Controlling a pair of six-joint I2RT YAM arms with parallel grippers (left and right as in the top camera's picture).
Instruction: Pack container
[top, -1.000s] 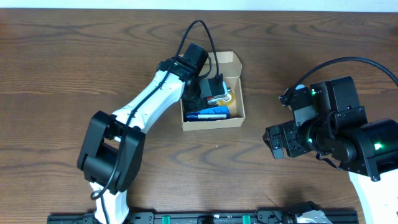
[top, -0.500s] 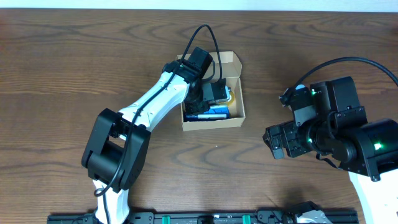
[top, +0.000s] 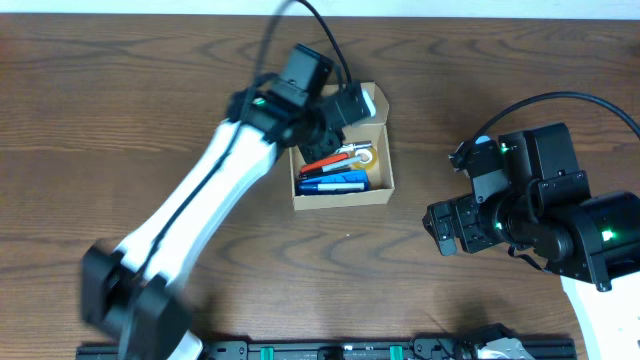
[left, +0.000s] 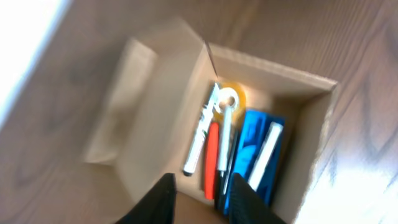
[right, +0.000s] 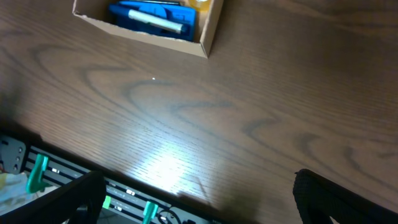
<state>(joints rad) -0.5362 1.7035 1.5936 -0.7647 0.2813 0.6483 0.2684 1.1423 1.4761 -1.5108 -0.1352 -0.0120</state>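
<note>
The container (top: 343, 193) is a tan cardboard box, open, with its flap lid (top: 368, 99) standing up at the far side. Inside lie a red marker (top: 322, 161), a white marker (top: 350, 151), blue items (top: 335, 182) and a yellow roll (top: 368, 158). My left gripper (top: 340, 118) hovers blurred over the box's far left part. In the left wrist view its fingers (left: 163, 193) stand a little apart with nothing between them, above the red marker (left: 211, 158) and the container (left: 311, 124). My right gripper (right: 205, 199) is wide open and holds nothing, over bare table right of the box.
The dark wooden table (top: 120, 120) runs all round the box. A black rail with green clips (right: 43, 174) lines the near edge. The right arm's bulky body (top: 540, 210) stands at the right, about a hand's width from the box.
My left gripper has opened and risen out of the box towards its far side, with the arm swinging fast. A white marker now lies uncovered beside the red one. The right arm has not moved.
</note>
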